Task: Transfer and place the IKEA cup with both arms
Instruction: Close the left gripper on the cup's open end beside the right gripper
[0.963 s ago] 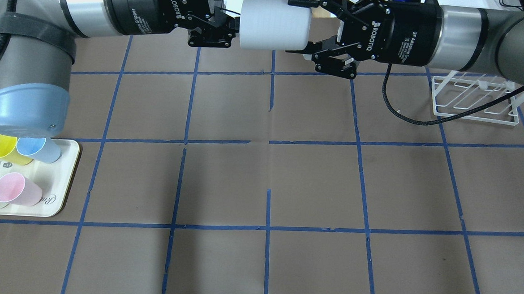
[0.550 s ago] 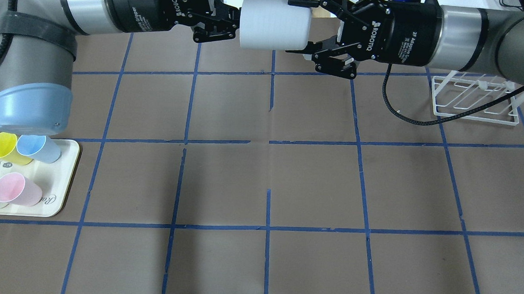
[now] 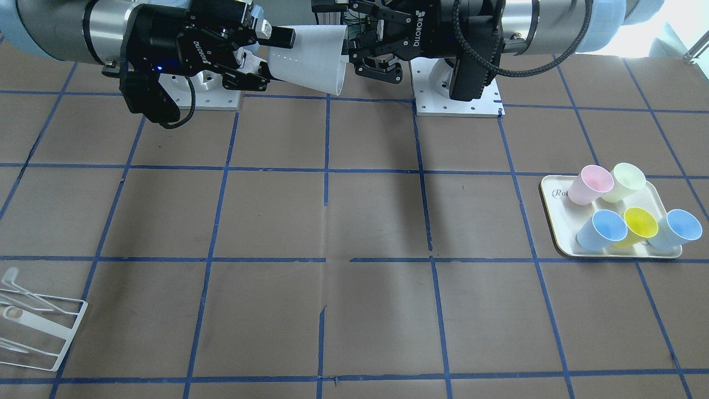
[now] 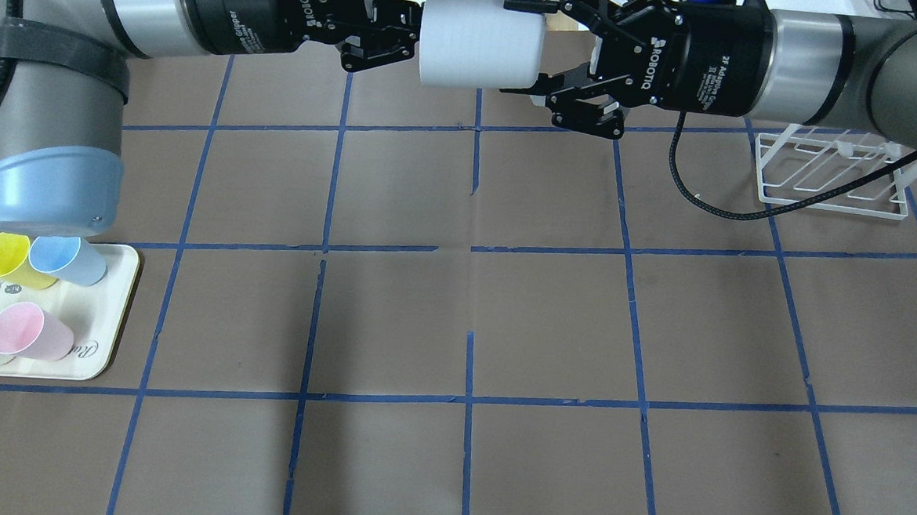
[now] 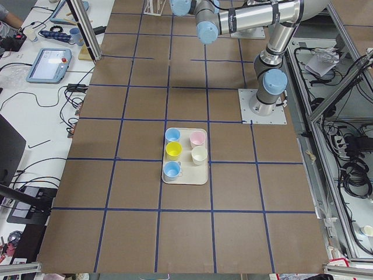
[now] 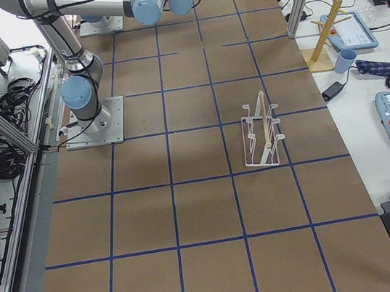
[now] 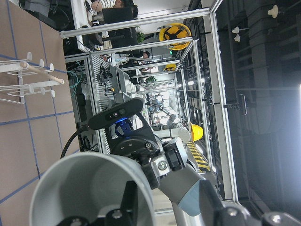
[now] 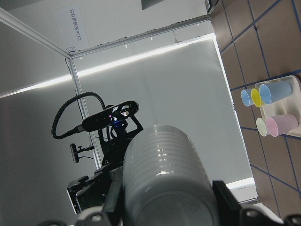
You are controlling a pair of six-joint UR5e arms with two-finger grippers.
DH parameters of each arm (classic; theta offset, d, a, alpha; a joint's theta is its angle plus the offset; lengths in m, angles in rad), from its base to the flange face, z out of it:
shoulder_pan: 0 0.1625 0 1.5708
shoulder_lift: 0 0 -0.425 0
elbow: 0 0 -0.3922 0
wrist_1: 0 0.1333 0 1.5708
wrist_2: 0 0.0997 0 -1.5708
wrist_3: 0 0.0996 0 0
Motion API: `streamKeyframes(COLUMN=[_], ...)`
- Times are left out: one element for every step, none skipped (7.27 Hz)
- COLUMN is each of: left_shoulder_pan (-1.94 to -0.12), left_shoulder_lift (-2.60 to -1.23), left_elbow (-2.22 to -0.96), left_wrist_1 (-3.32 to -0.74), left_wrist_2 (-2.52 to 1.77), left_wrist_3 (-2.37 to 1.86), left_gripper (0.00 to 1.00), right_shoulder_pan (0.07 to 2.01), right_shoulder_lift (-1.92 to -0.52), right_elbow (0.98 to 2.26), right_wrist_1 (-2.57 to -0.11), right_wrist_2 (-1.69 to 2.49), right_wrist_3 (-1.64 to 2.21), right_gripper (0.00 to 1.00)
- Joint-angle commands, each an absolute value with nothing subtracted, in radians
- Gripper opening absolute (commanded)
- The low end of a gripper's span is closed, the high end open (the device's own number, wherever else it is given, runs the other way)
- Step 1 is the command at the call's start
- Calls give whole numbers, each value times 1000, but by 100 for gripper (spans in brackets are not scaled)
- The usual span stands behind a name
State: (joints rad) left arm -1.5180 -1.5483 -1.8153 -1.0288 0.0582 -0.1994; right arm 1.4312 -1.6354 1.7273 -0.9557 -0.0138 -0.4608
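Observation:
The IKEA cup point(image 4: 477, 46), plain pale grey-white, hangs on its side high above the far edge of the table, also seen in the front-facing view point(image 3: 307, 55). My right gripper point(image 4: 528, 45) is shut on its narrow base end, one finger on each side. The cup's mouth faces my left gripper point(image 4: 404, 23), which is part open with its fingers at the rim. In the left wrist view I look into the cup's mouth point(image 7: 89, 183), and one black finger point(image 7: 127, 207) shows inside it. The right wrist view shows the ribbed outside of the cup point(image 8: 164, 174).
A cream tray point(image 4: 113, 326) at the near left holds pink point(image 4: 27, 333), yellow, pale yellow-green and light blue cups; it also shows in the front-facing view point(image 3: 554, 221). A white wire rack point(image 4: 828, 171) stands under my right arm.
My left gripper's fingers have closed partway at the cup's rim. The cup stays in my right gripper and has barely moved.

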Motion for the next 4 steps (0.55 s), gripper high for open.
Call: streamKeyframes(left_shoulder_pan=[-1519, -1519, -1519, -1519], left_shoulder_lift=[-1551, -1554, -1551, -1548], left_elbow=[-1815, -1815, -1815, -1818], left_wrist_1=[-955, -922, -917, -914], left_wrist_2=[117, 133, 135, 135], left_wrist_3=[-283, -317, -327, -328], left_gripper=[56, 56, 54, 52], right_shoulder_pan=[1431, 1431, 1431, 1431], right_shoulder_lift=[-1644, -1649, -1651, -1652], right_elbow=[1727, 1727, 1727, 1729], right_wrist_1=[-956, -956, -957, -956], right_wrist_2=[-14, -14, -14, -14], right_wrist_3=[-459, -437, -437, -436], right_gripper=[24, 25, 25, 25])
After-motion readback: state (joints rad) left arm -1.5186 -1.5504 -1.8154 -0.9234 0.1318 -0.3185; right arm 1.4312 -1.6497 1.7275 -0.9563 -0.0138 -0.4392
